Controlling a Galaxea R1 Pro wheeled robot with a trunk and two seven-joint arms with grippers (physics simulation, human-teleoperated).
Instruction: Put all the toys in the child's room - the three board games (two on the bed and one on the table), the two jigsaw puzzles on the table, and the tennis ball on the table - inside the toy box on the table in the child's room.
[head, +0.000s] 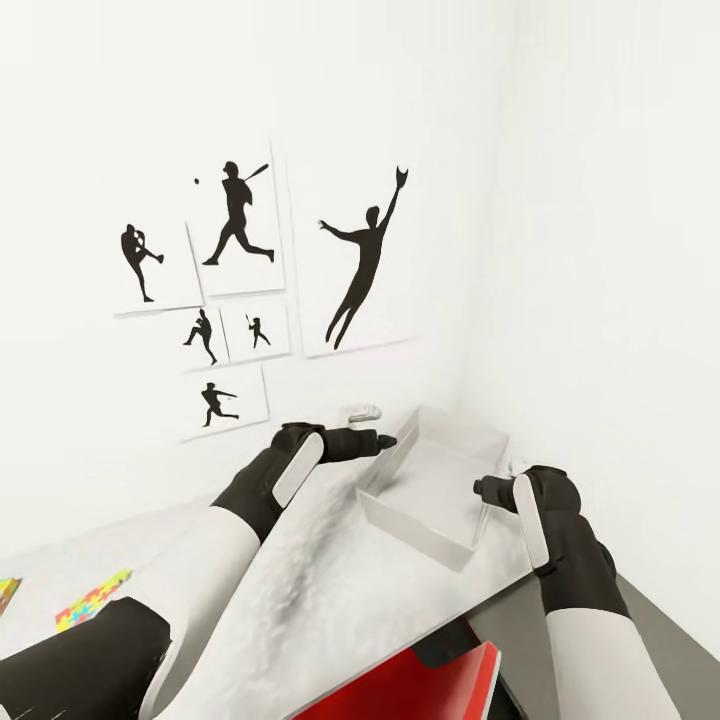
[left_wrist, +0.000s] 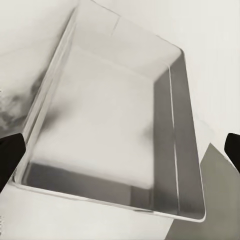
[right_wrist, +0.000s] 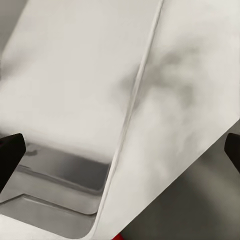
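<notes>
I am holding both claws, left (head: 388, 440) and right (head: 481, 490), spread and empty, flanking the toy box (head: 415, 521); advise squaring it before loading.

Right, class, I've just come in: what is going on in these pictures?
A two-armed robot stands at a white table, with its left gripper and right gripper on either side of a grey toy box in the corner. Both grippers are open and hold nothing. The box looks empty in the left wrist view. A jigsaw puzzle lies on the table far to the left, and a red, flat thing shows below the table's edge.
</notes>
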